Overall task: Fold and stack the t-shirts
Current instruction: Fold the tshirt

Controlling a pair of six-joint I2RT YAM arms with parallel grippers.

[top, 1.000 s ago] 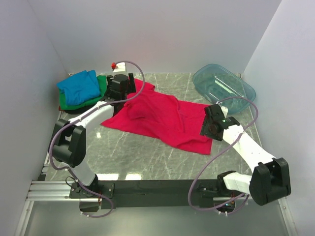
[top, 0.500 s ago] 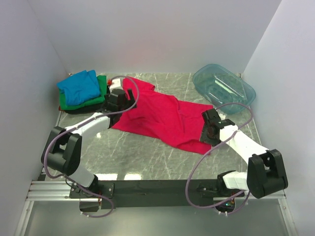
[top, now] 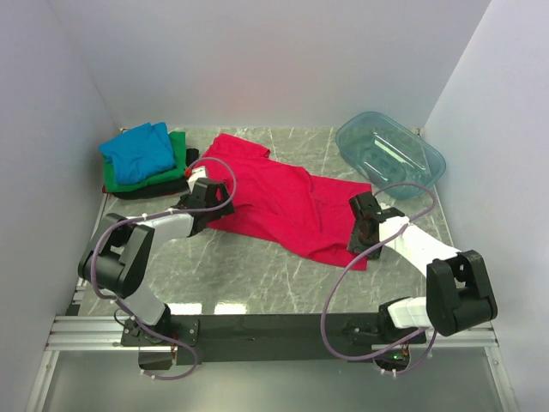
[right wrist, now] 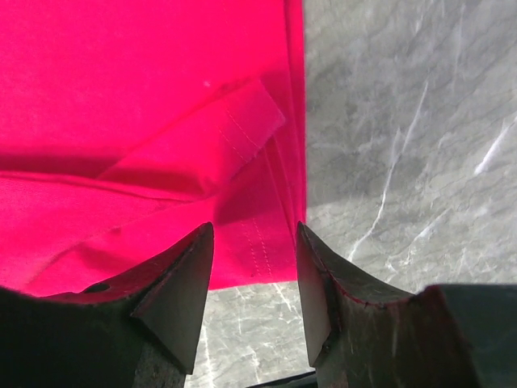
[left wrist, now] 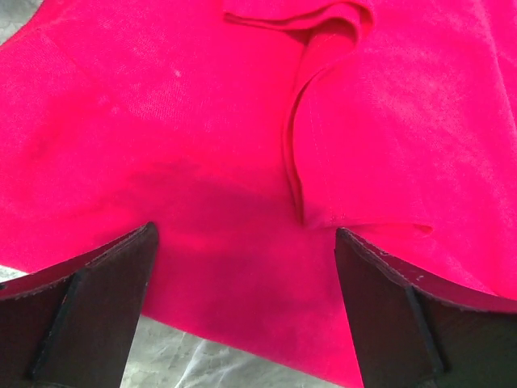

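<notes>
Table: grey marble top, my arms mounted at its near edge.

Red-pink t-shirt: spread across the middle of the table, rumpled, running from far left to near right. Not yet folded.

Teal tub: far right, apart from the work.

Finished stack, far-left corner: blue t-shirt on top, green t-shirt under it, black t-shirt lowest, only an edge showing.

My left gripper: low over the shirt's left edge. The jaws are spread wide with flat cloth below them, so it is released and holds nothing. A raised crease sits just ahead of it.

My right gripper: at the shirt's near-right corner, jaws partway apart and straddling the stitched hem. It looks unclamped. Whether the tips touch the cloth I cannot tell from this angle.

Judgement: the step in hand is taking hold of both ends to flatten the shirt before the first fold.
- Right: take the hem corner squarely, and include the small doubled-over flap so it does not get trapped inside.
- Left: bite at the edge, clear of the crease, not mid-panel.
- Then lift both together with even tension, so the wrinkles pull out instead of being pressed into the fold.
</notes>
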